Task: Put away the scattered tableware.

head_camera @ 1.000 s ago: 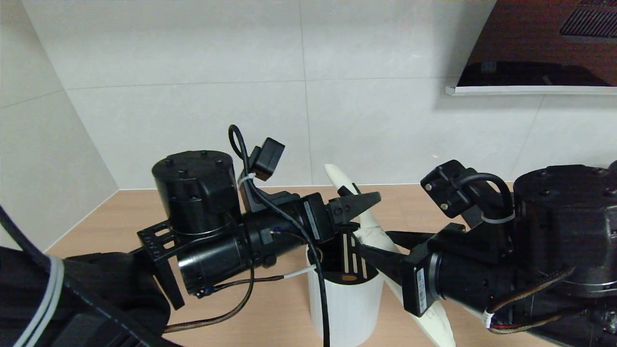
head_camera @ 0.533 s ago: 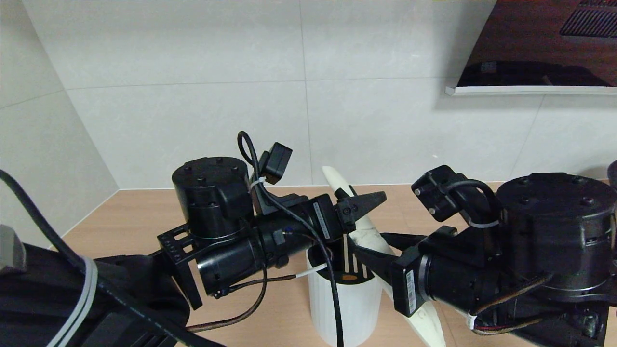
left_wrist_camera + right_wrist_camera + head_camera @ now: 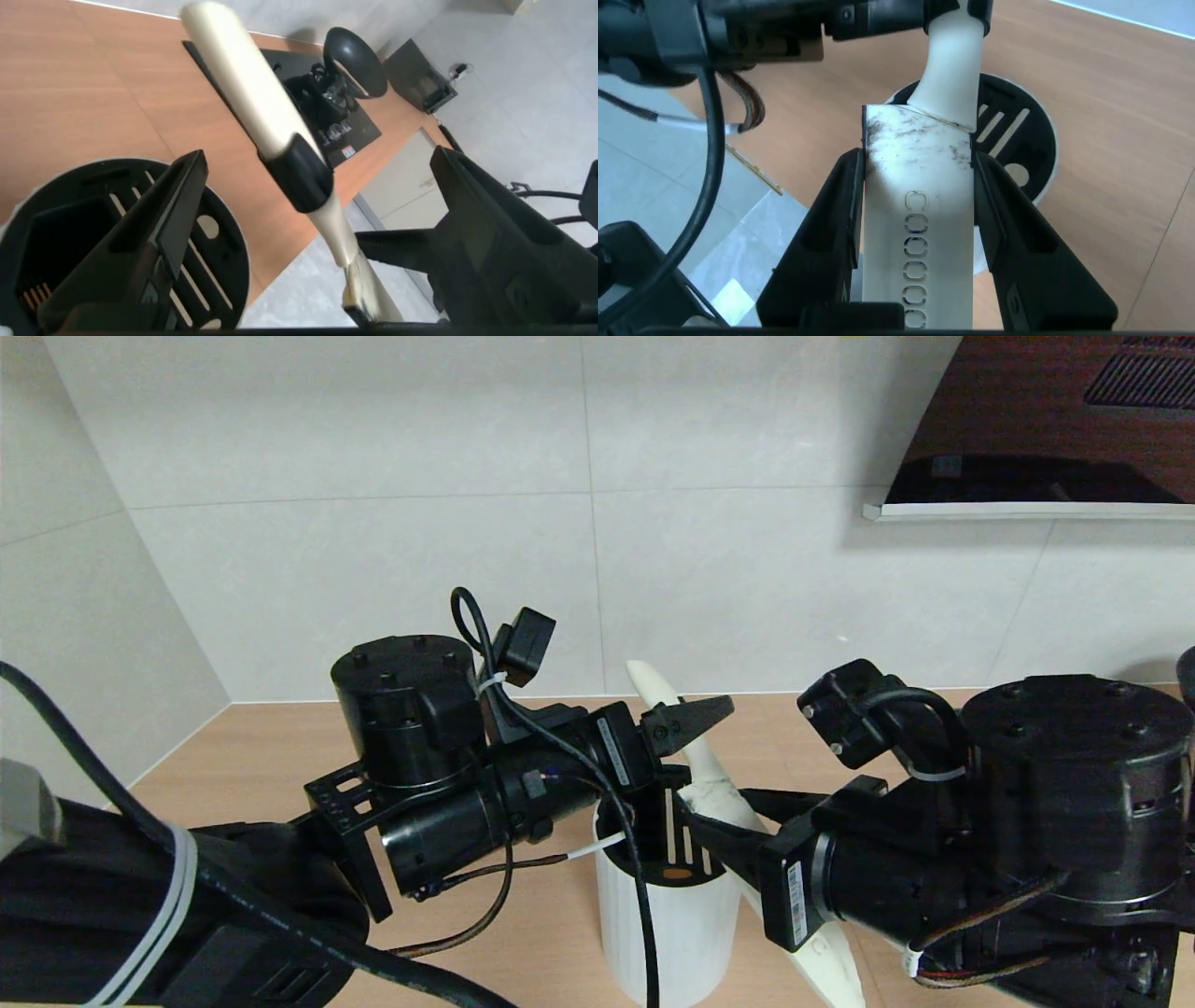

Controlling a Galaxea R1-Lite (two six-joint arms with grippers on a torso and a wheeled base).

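Observation:
A cream spatula (image 3: 709,779) slants over the white slotted utensil holder (image 3: 667,919) on the wooden counter. Its handle end points up toward the wall and its blade end hangs low past the holder. My right gripper (image 3: 747,817) is shut on the blade (image 3: 920,196), one finger on each flat edge, above the holder's dark mouth (image 3: 1018,140). My left gripper (image 3: 686,742) stands open around the handle (image 3: 243,93), its fingers (image 3: 149,233) wide apart and clear of it. The holder (image 3: 201,271) lies just below them.
A tiled wall rises behind the counter (image 3: 261,747), with a corner on the left. A dark range hood (image 3: 1036,429) hangs at the upper right. Both arms crowd the space above the holder.
My right arm has barely shifted left with the spatula, leaving the blade much where it was. The left arm moved right and slightly down, then eased back a little.

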